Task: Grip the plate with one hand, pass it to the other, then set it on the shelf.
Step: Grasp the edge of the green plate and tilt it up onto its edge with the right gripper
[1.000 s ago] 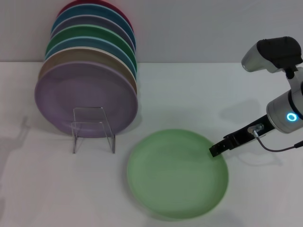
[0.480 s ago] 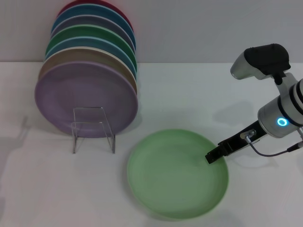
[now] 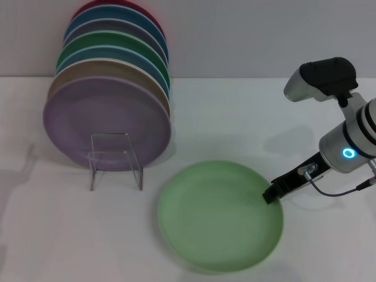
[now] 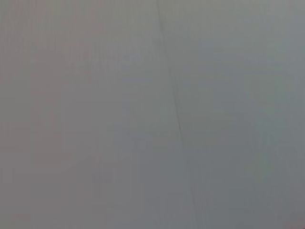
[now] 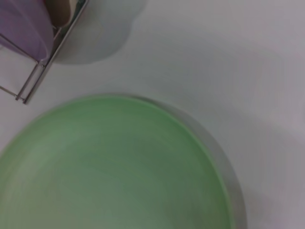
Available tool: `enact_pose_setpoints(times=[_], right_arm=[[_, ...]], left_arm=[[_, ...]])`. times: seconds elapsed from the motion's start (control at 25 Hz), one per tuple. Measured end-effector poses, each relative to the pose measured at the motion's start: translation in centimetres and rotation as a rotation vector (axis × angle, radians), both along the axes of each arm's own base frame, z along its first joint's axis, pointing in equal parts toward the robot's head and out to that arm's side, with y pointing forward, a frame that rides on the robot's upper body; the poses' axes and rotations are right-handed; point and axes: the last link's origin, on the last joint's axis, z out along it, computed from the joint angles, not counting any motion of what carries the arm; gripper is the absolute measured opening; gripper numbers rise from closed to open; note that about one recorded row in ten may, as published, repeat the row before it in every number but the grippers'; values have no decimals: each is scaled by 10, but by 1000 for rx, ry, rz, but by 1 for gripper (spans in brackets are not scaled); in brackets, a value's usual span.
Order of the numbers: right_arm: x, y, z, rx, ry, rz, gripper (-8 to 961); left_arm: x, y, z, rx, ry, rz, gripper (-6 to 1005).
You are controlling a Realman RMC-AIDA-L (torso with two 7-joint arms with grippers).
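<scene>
The right gripper [image 3: 270, 194] is at the edge of the plate [image 3: 218, 216].

The plate lies flat on the white surface [image 3: 264, 117], in front of the shelf [image 3: 115, 158] and a bit to its right. The gripper's dark tip touches the plate's right rim, reaching in from the right. I cannot tell if it is spread or pressed together. The shelf holds a row of plates [image 3: 111, 88] standing on edge, a lilac plate [image 3: 106, 111] in front. The left gripper is out of sight.
</scene>
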Motion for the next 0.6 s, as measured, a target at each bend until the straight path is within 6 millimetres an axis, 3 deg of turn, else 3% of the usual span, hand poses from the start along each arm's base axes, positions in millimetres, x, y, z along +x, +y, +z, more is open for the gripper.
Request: enact_pose_setpoints(times=[0.2,0.6], right_arm=[[0,0,0,-2,-1,1,208],[0,0,-2,-7,-13,12,209]], left_arm=[[0,0,0,0,0,-1,830],[1,1,0,0,0,-2,830]])
